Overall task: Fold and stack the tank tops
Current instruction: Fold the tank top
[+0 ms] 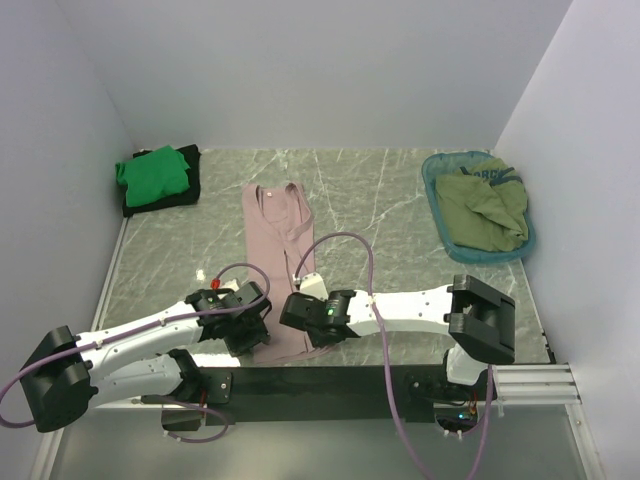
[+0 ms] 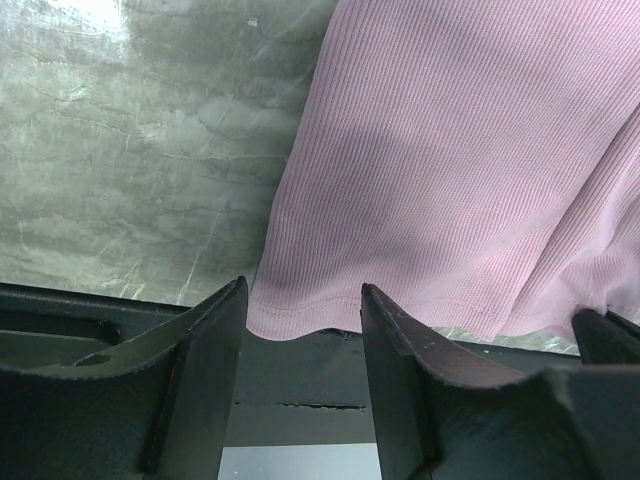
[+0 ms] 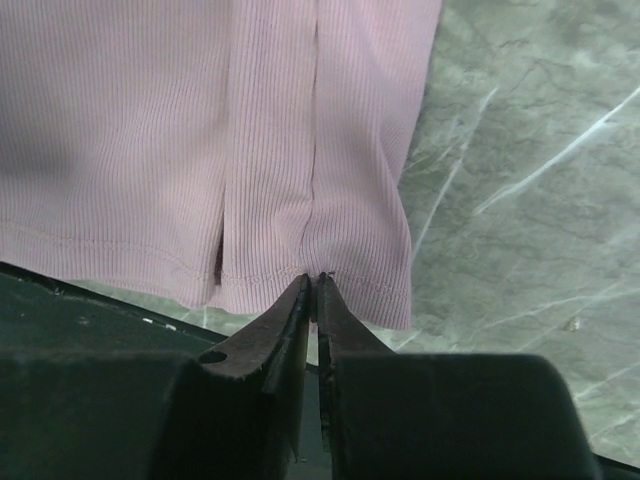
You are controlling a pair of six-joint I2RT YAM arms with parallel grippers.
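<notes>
A dusty pink tank top (image 1: pixel 277 232) lies folded lengthwise into a long strip on the table, neck at the far end, hem at the near edge. My left gripper (image 2: pixel 303 308) is open, its jaws either side of the hem's left part (image 2: pixel 330 310). My right gripper (image 3: pixel 313 282) is shut on the hem's right part (image 3: pixel 340 270). A bright green top (image 1: pixel 152 171) lies folded on a black one (image 1: pixel 187 192) at the far left. An olive green top (image 1: pixel 484 208) lies in the teal basket (image 1: pixel 440 205).
The teal basket stands at the far right by the wall. A dark strip (image 1: pixel 340 382) runs along the table's near edge under the hem. White walls close in left, right and behind.
</notes>
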